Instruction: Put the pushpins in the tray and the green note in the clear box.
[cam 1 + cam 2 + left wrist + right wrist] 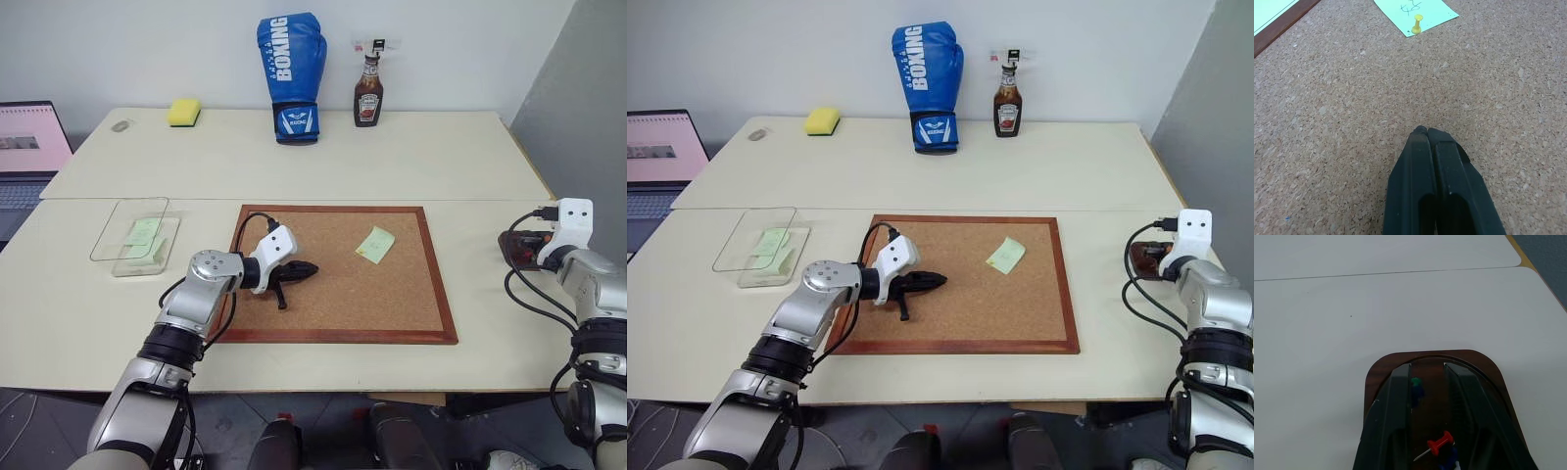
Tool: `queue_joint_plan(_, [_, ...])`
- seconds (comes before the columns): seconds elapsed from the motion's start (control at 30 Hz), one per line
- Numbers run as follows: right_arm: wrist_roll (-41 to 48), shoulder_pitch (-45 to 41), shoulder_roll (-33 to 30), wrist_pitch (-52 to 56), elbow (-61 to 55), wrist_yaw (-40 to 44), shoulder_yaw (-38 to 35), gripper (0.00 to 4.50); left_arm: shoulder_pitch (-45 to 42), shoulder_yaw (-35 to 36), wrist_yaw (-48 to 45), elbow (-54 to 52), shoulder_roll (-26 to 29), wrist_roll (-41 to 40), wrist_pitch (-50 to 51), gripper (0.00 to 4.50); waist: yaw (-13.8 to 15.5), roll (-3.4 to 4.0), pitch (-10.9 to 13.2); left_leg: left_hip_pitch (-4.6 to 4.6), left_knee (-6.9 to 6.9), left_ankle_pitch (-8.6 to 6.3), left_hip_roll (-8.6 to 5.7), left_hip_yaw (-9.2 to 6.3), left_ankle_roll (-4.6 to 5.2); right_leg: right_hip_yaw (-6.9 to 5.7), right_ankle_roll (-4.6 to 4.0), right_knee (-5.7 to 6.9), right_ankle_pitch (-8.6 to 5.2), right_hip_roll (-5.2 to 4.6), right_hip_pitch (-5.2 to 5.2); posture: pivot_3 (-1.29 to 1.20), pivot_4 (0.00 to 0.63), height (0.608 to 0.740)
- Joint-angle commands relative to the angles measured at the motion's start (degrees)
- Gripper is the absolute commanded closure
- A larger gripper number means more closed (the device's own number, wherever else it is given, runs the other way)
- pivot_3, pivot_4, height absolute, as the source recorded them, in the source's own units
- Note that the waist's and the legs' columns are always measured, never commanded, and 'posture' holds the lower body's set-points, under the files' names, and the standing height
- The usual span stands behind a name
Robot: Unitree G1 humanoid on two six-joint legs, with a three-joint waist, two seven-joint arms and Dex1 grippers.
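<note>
Left wrist view: the left gripper (1426, 131), fingers pressed shut and empty, hovers over the corkboard (1352, 98); ahead, a yellow pushpin (1417, 23) fixes the green note (1432, 11). Right wrist view: the right gripper (1427, 367), parted, hangs over the tray (1378, 369), where green (1416, 381) and red (1440, 443) pushpins lie between its fingers. Head view: the clear box (137, 235) sits left of the corkboard.

Rough speckled cork board (343, 284) in a smooth wood frame, pale paper green note (375, 244), glossy reddish-brown tray (1376, 377)
</note>
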Motion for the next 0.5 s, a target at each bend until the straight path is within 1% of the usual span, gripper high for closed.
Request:
queue_joint_plan(0.03, [-0.3, -1.7, -1.2, -2.3, 0.8, -0.5, -0.7, 2.85, 2.0, -2.4, -0.8, 0.2, -0.2, 1.1, 1.2, 4.50, 0.0, 0.00, 0.0, 0.00, 0.00, 0.00, 0.00, 0.00, 0.00, 0.00, 0.00, 0.00, 0.00, 0.00, 0.00, 0.00, 0.150, 0.740])
queue_joint_plan(0.23, [-0.2, -1.2, -1.7, -3.1, 1.3, -0.5, -0.9, 1.53, 1.8, -2.6, -0.7, 0.4, -0.5, 1.2, 1.2, 4.50, 0.0, 0.00, 0.0, -0.01, 0.00, 0.00, 0.00, 0.00, 0.00, 0.00, 0.00, 0.00, 0.00, 0.00, 0.00, 0.00, 0.150, 0.740])
queue_joint_plan(0.4, [-0.9, -0.4, -2.0, -4.1, 0.6, -1.1, -0.8, 0.57, 1.6, -2.8, -0.9, 0.5, -0.7, 1.3, 1.2, 4.50, 0.0, 0.00, 0.0, -0.01, 0.00, 0.00, 0.00, 0.00, 0.00, 0.00, 0.00, 0.00, 0.00, 0.00, 0.00, 0.00, 0.150, 0.740])
queue_joint_plan(0.47, [-1.2, -0.2, -2.2, -4.9, 0.1, -1.0, -0.6, 0.07, 1.5, -2.7, -0.9, 0.7, -0.6, 1.3, 1.1, 4.50, 0.0, 0.00, 0.0, -0.01, 0.00, 0.00, 0.00, 0.00, 0.00, 0.00, 0.00, 0.00, 0.00, 0.00, 0.00, 0.00, 0.150, 0.740])
queue_joint_plan(0.5, [-1.4, 0.2, -2.2, -5.8, -1.1, -0.6, -0.4, 0.01, 1.5, -2.7, -1.0, 0.8, -0.6, 1.3, 1.1, 4.50, 0.0, 0.00, 0.0, -0.01, 0.00, 0.00, 0.00, 0.00, 0.00, 0.00, 0.00, 0.00, 0.00, 0.00, 0.00, 0.00, 0.150, 0.740])
